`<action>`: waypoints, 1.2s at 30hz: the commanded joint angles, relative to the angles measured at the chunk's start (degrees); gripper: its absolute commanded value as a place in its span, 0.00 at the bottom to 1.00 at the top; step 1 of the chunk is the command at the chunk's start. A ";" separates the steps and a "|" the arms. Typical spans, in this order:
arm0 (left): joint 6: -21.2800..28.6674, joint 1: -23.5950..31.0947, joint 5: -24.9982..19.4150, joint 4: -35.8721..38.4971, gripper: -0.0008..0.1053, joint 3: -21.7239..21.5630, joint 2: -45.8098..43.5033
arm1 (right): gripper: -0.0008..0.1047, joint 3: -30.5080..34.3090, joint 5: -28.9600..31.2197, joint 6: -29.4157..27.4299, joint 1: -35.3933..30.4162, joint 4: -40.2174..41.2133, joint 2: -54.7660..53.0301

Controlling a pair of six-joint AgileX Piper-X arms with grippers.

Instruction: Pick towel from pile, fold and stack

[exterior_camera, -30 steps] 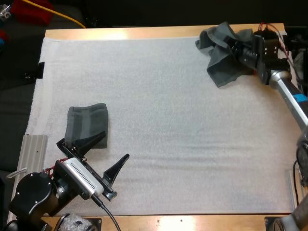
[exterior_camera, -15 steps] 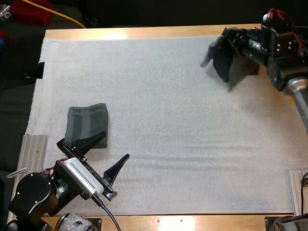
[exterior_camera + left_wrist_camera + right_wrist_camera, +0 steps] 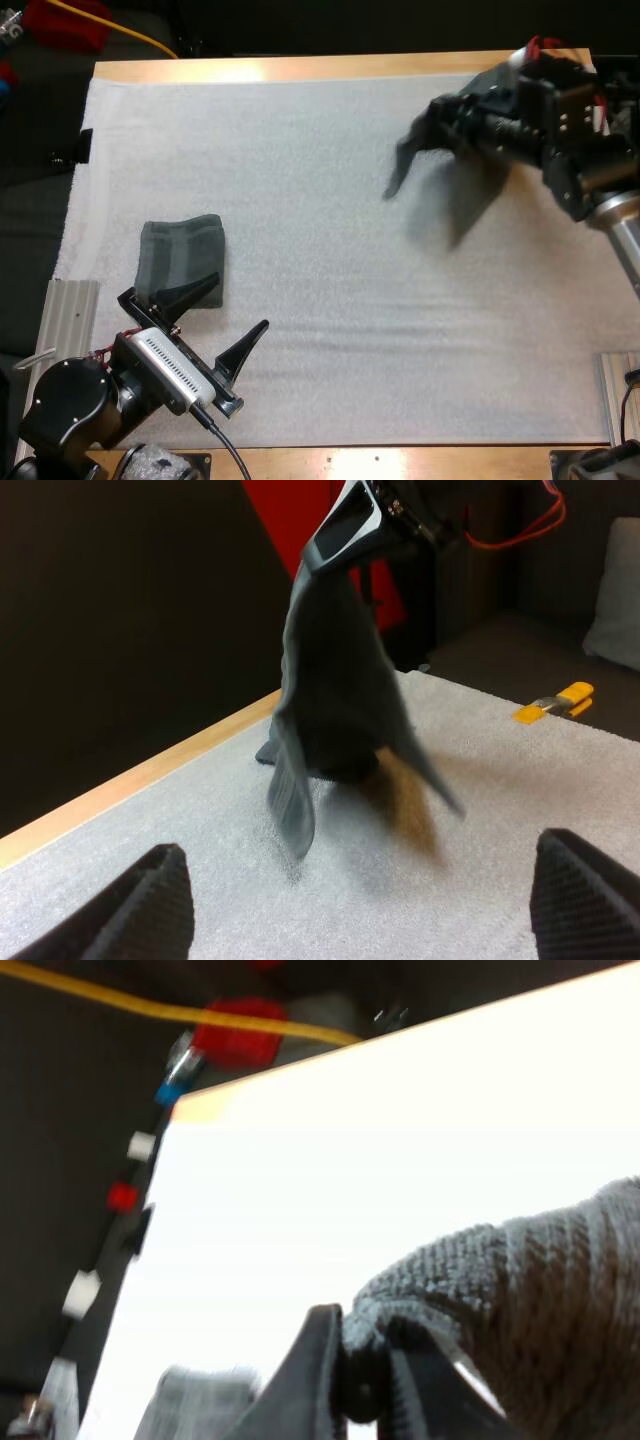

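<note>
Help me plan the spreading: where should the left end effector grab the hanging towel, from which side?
Probably the lowest dangling corner of the towel, approached from the left arm's side. The right end effector pinches the top, so the cloth hangs as a cone and that corner sticks out free toward the open left end effector.

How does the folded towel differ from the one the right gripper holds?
The folded towel lies flat on the mat; the hanging towel dangles, pinched by the right gripper. The folded towel is a neat rectangle; the hanging towel drapes loosely. Both are dark grey-green.
</note>
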 commanded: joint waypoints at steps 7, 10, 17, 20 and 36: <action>-0.53 -0.35 0.45 -0.17 0.64 -0.37 0.15 | 0.01 -0.22 -0.69 -1.04 9.10 1.80 -0.63; -0.53 -0.35 0.45 -0.17 0.64 -0.37 0.15 | 0.01 -0.22 -0.56 -1.03 12.46 1.81 -0.39; -0.53 -0.35 0.45 -0.17 0.64 -0.37 0.15 | 0.01 -0.22 2.30 -1.99 20.33 6.17 -0.34; -0.53 -0.35 0.45 -0.17 0.64 -0.37 0.15 | 0.01 -0.22 3.63 -3.98 22.46 10.25 0.26; -0.53 -0.35 0.45 -0.17 0.64 -0.37 0.15 | 0.01 2.73 5.43 -9.93 23.97 27.21 2.83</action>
